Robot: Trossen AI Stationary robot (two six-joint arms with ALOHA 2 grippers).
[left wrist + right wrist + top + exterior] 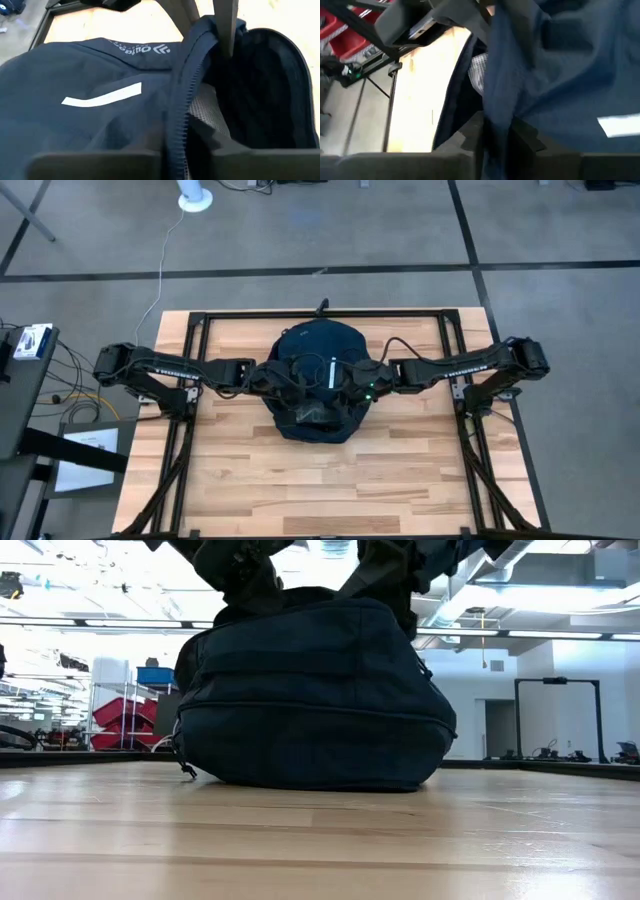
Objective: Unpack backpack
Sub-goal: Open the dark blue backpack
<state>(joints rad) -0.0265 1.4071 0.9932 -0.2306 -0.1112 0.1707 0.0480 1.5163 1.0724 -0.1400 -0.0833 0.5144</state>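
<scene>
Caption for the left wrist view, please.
Left gripper shut on the zippered rim of the open navy backpack, mesh lining showing inside.

Small white lettering with a chevron-like logo is printed on the backpack (100,95) near its zipper edge, seen upside down in the left wrist view; the letters are too small to read for certain. White lettering runs along both arms in the high view, illegible

Matt navy cloth backpack (315,385) with mesh lining (205,107); smooth, pale wooden bench (300,480) with visible grain
</scene>
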